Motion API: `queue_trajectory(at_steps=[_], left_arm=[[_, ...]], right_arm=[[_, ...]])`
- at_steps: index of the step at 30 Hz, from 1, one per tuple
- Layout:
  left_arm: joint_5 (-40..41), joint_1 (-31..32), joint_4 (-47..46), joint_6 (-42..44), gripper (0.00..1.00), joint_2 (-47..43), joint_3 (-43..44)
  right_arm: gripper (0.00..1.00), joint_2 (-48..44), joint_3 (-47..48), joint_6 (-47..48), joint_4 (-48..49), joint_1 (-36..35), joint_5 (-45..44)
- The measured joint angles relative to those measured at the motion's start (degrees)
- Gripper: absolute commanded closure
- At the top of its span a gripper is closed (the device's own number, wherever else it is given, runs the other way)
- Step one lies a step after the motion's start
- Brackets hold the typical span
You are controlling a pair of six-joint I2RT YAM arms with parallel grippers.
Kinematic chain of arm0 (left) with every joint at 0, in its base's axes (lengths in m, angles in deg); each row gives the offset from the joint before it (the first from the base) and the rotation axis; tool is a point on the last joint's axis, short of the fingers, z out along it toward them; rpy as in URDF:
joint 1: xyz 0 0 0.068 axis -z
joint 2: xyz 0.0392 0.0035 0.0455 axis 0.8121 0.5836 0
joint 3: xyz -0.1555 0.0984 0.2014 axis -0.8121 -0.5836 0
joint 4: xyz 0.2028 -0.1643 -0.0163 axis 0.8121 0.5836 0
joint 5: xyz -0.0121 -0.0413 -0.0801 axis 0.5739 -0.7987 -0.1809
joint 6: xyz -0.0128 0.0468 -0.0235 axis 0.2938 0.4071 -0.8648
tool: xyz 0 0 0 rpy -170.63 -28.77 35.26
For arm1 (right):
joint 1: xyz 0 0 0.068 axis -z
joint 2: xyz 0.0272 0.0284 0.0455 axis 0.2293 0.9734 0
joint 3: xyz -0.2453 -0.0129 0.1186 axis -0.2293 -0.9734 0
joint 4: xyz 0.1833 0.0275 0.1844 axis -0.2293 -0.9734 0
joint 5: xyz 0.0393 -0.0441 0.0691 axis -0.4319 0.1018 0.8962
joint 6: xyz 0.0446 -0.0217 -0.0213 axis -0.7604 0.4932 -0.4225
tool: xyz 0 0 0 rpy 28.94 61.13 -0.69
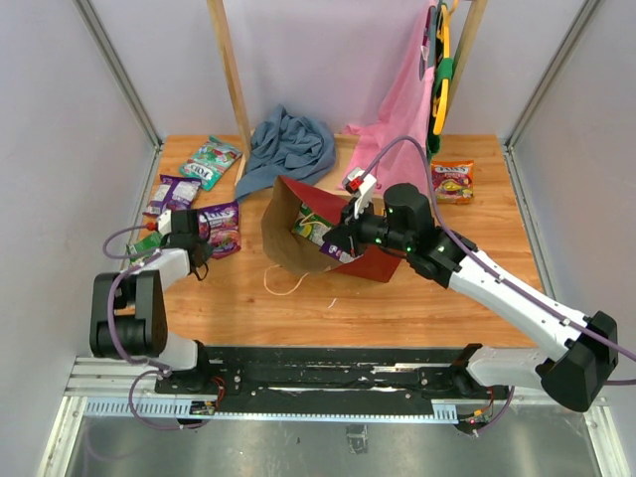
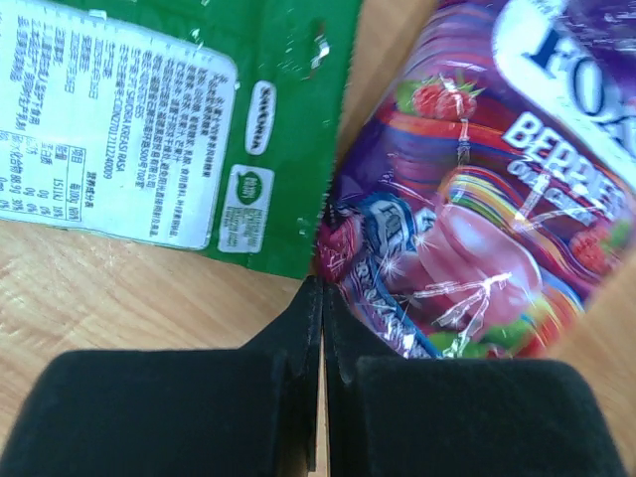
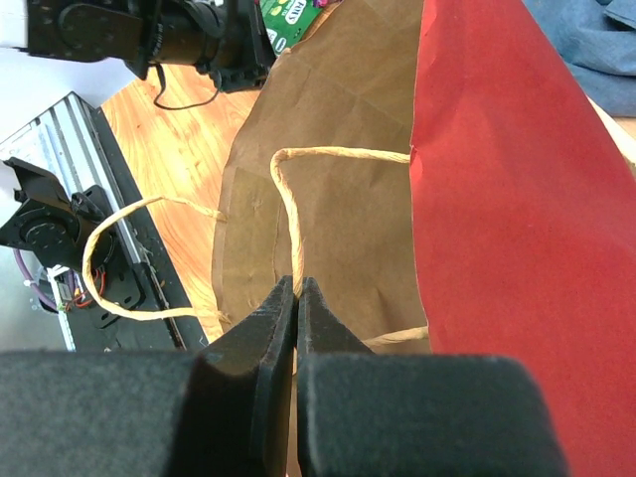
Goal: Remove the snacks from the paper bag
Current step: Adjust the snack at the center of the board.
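Observation:
The paper bag (image 1: 370, 260), red outside and brown inside, lies on its side mid-table with its mouth to the left. A green and purple packet (image 1: 316, 231) shows inside it. My right gripper (image 1: 343, 238) is at the bag's mouth. In the right wrist view it (image 3: 298, 283) is shut on a twine handle (image 3: 285, 199) against the brown inside (image 3: 338, 119). My left gripper (image 1: 182, 227) is shut and empty. Its tips (image 2: 323, 288) sit low over the wood between a green packet (image 2: 199, 119) and a purple berry packet (image 2: 477, 229).
A teal packet, purple packets (image 1: 171, 192) and a green one (image 1: 146, 243) lie at the left. An orange packet (image 1: 452, 181) lies at the right back. A blue-grey cloth (image 1: 288, 147), a pink garment (image 1: 402, 109) and a wooden pole (image 1: 231, 79) stand behind the bag.

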Motion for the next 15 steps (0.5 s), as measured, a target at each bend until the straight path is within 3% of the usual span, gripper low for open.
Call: queue_trajectory(at_steps=[6, 12, 13, 15], left_arm=[[2.89, 0.0, 0.66, -2.99, 0.99, 4.31, 1.14], [7.67, 0.0, 6.6, -4.04, 0.99, -2.67, 1.14], [7.96, 0.0, 7.06, -4.13, 0.99, -3.52, 1.14], [8.96, 0.0, 8.72, -4.39, 0.99, -8.15, 1.14]], right_arm=[[0.99, -1.31, -0.31, 0.28, -0.39, 0.0, -0.52], [0.99, -2.03, -0.44, 0.35, -0.31, 0.0, -0.59], [0.98, -2.01, -0.48, 0.35, -0.33, 0.0, -0.57], [0.82, -1.97, -0.48, 0.35, -0.28, 0.0, -0.39]])
